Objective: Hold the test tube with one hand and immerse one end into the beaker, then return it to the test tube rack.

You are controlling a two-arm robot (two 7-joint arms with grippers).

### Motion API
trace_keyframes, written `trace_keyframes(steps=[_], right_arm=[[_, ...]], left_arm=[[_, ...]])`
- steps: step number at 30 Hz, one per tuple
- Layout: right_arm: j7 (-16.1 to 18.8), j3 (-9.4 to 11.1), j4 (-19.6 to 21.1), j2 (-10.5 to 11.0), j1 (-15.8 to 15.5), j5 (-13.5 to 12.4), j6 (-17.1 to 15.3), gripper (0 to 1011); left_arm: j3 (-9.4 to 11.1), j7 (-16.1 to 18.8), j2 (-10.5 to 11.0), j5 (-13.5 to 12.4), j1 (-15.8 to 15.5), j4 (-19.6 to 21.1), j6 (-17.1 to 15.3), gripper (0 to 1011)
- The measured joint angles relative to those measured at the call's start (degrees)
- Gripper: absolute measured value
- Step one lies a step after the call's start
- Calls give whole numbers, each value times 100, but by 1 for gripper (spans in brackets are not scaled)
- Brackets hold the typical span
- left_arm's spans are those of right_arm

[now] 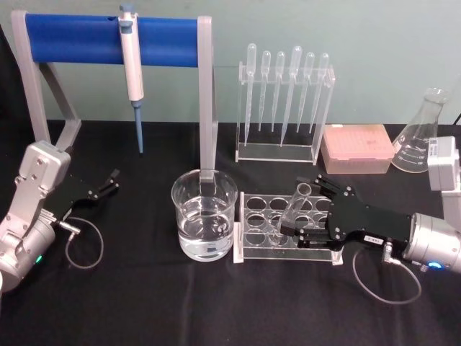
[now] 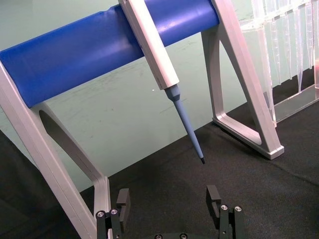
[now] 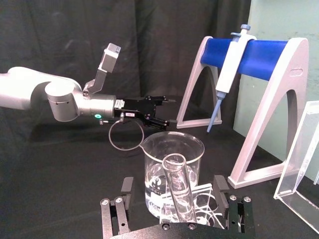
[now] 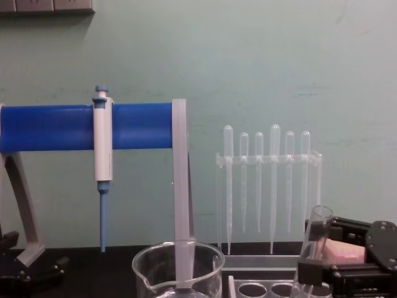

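The test tube (image 1: 297, 204) leans tilted in a hole of the clear rack (image 1: 253, 241), its open rim up. My right gripper (image 1: 301, 207) reaches in from the right and stands open around the tube, one finger on each side with a gap to the glass; the right wrist view shows the tube (image 3: 177, 184) midway between the gripper's (image 3: 173, 186) spread fingers. Just left of the rack stands the beaker (image 1: 204, 216), holding clear liquid. The chest view shows the tube (image 4: 316, 239) beside the beaker (image 4: 177, 270). At the far left my left gripper (image 1: 108, 184) rests open and apart from both.
A blue-barred stand (image 1: 72, 40) at the back left holds a white-and-blue micropipette (image 1: 132, 72). A clear holder with several plastic pipettes (image 1: 284, 101), a pink box (image 1: 356, 148) and a glass flask (image 1: 421, 133) line the back right. Black cloth covers the table.
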State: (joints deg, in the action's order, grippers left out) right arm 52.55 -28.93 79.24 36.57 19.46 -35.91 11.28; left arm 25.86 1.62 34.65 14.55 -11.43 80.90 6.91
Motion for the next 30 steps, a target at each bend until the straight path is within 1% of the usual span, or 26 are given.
trace_keyframes(steps=[5,14,16,20,21,23,24,28,30], right_arm=[[-39,-41,-23,-45,58,36,-5,1002],[-39,-36,-21,-39,51,30,-10,1002],[-39,-35,-20,-38,50,28,-10,979],[-39,-33,-18,-36,49,26,-10,895],[-38,-32,-17,-36,48,25,-10,848],[-37,-32,-16,-35,47,25,-10,811],[-37,-31,-16,-35,46,24,-10,760],[-36,-29,-14,-33,45,22,-10,682],[-36,-28,-12,-32,44,21,-9,583]], left_arm=[[0,0,0,0,0,0,0,1000],[0,0,0,0,0,0,0,1000],[0,0,0,0,0,0,0,1000],[0,0,0,0,0,0,0,1000],[0,0,0,0,0,0,0,1000],[0,0,0,0,0,0,0,1000],[0,0,0,0,0,0,0,1000],[0,0,0,0,0,0,0,1000],[0,0,0,0,0,0,0,1000]])
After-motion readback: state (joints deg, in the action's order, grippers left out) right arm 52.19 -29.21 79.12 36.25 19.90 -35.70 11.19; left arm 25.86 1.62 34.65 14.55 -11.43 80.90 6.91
